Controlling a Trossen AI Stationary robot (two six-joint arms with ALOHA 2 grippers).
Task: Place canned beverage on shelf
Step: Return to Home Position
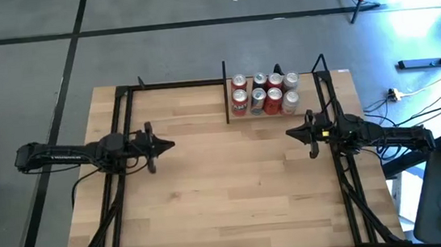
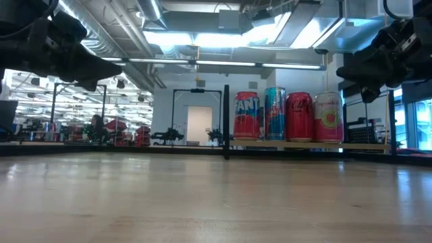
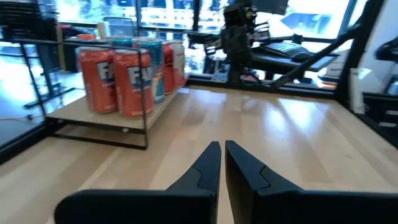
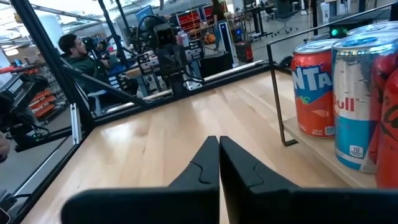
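- Looks basically done: eight cans (image 1: 265, 93) upright in two rows of four on the shelf (image 2: 297, 144), at the far right part of the table (image 1: 211, 197); no stray can anywhere on the bare wood
- Left gripper (image 3: 222, 144): fingers pinched nearly together, holding nothing; hanging above the table's left side, well apart from the shelf
- Right gripper (image 4: 218, 139): fingers closed tip to tip, empty too; hovering near the front of the shelf, toward its right end, with the thin black upright (image 4: 277, 99) and the front cans close by
- For the home move, just a guess: draw the right arm straight back along its own side first, away from the cans; no sweeping toward the shelf, too easy to clip the front row and topple the lot
- Keep both wrists high and level; no dipping toward the tabletop on the way back
- Left side looks easy; plain retreat, plenty of room, no need to rush either one
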